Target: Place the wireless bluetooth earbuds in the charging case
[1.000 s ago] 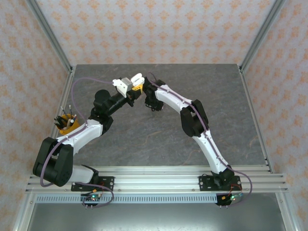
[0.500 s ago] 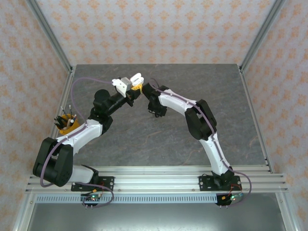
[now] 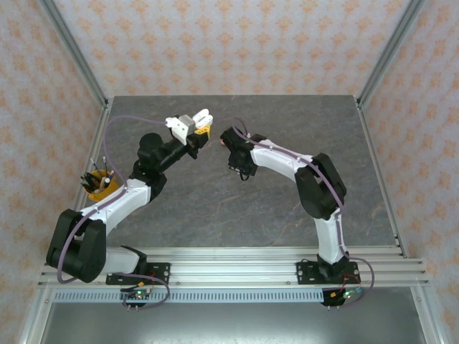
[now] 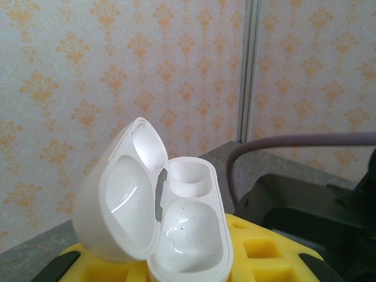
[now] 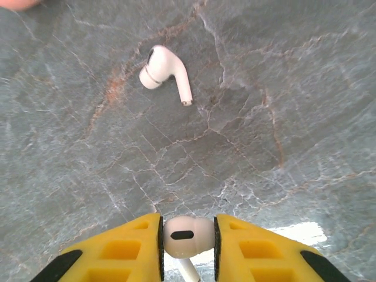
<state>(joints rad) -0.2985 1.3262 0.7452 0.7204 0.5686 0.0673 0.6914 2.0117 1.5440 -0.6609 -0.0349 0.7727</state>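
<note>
The white charging case [image 4: 187, 230] stands with its lid swung open to the left, and both wells are empty. My left gripper [image 4: 185, 261] is shut on its base, held above the back of the table [image 3: 179, 208]; in the top view the case [image 3: 203, 115] sits at the gripper [image 3: 199, 126]. My right gripper [image 5: 187, 247] is shut on a white earbud [image 5: 187, 235], gripped by the head with the stem pointing back. A second white earbud [image 5: 166, 71] lies on the table ahead of it. From above, the right gripper [image 3: 242, 169] points down, right of the case.
An orange cup [image 3: 98, 184] holding tools stands at the table's left edge beside the left arm. A coral-coloured edge [image 5: 16, 3] shows at the top left corner of the right wrist view. Metal frame posts and patterned walls enclose the table.
The right gripper has drawn away from the case, to the right and toward the near edge, and its elbow has swung right. The left arm and case have stayed still.
</note>
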